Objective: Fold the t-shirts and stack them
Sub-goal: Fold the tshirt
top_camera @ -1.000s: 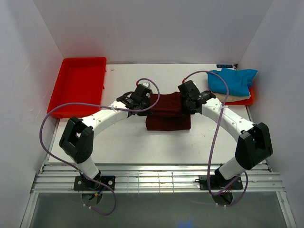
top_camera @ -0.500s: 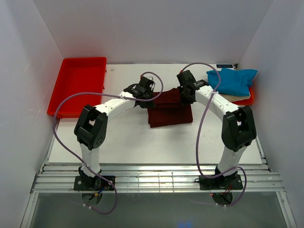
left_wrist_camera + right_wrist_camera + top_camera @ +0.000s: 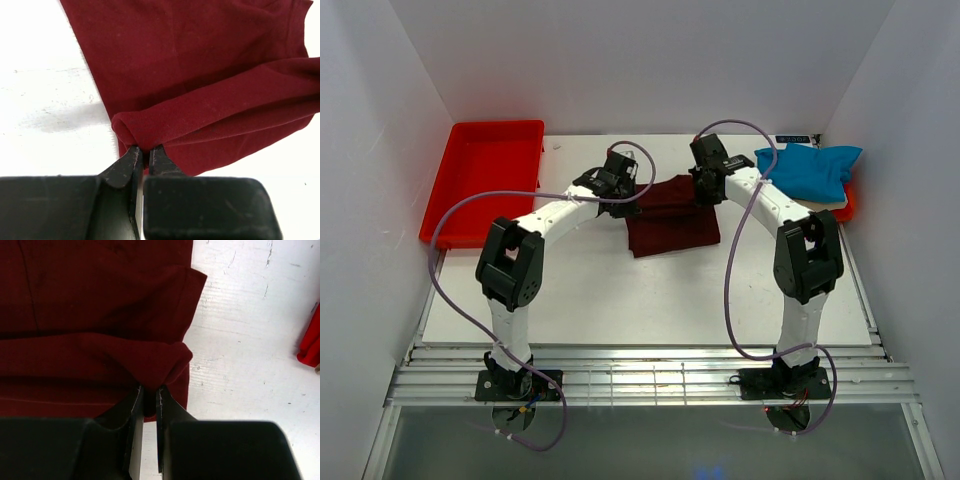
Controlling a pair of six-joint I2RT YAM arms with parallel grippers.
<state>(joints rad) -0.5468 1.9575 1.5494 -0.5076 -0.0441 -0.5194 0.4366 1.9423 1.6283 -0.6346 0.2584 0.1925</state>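
A dark maroon t-shirt (image 3: pixel 672 220) lies partly folded on the white table (image 3: pixel 590 290), its far layer lifted at both corners. My left gripper (image 3: pixel 623 197) is shut on the shirt's left fold (image 3: pixel 150 130), cloth pinched between its fingertips (image 3: pixel 131 159). My right gripper (image 3: pixel 705 192) is shut on the right fold (image 3: pixel 160 362), with the maroon shirt (image 3: pixel 90 315) spreading out ahead of it. A bright blue t-shirt (image 3: pixel 807 170) sits folded on a cream one (image 3: pixel 820 205) at the far right.
A red tray (image 3: pixel 485 180) stands at the far left of the table. A red t-shirt lies under the blue and cream pile; its edge shows in the right wrist view (image 3: pixel 311 342). White walls close in the sides and back.
Both grippers have carried the maroon shirt's held edge away from the arm bases, toward the back of the table, over the last second. The arms have stretched out further. The grips stayed shut.
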